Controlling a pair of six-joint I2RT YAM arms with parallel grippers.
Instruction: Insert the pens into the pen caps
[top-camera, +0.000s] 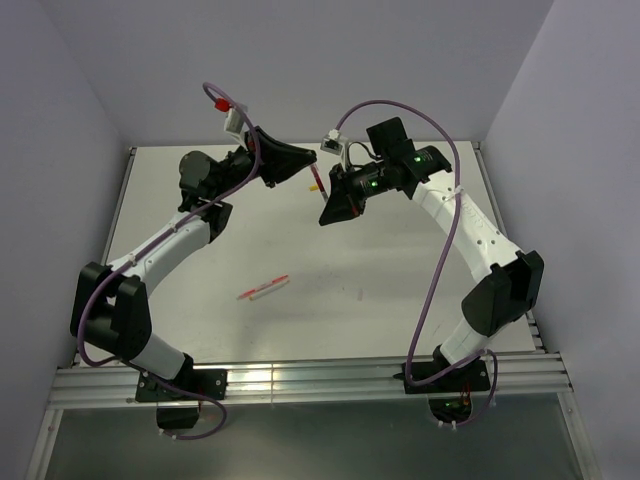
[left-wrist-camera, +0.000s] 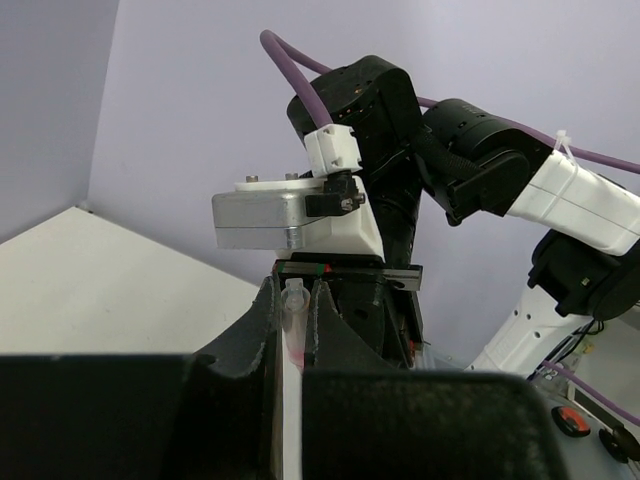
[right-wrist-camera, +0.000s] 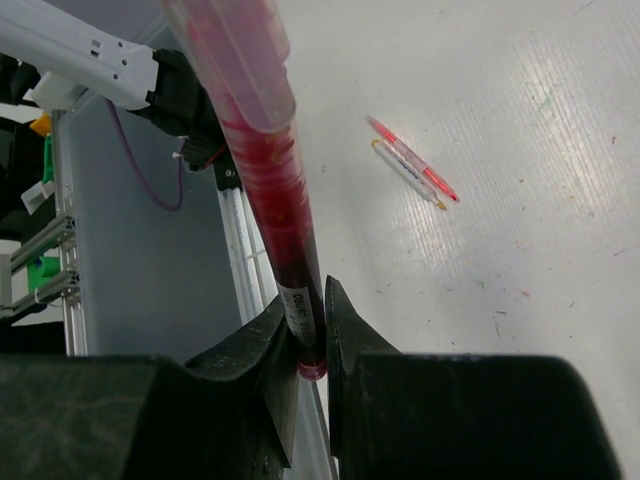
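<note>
Evidently midway: the right gripper clamps a red pen, the left gripper pinches a pale piece (cap or pen, unclear) above the desk, where two stick pens lie.

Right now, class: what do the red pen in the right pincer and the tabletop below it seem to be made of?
Red pen: translucent glossy plastic, probably; light passes through the barrel. Tabletop: smooth white board, semi-gloss, likely laminate or plastic; it shows streaky glare and scuffs.
</note>
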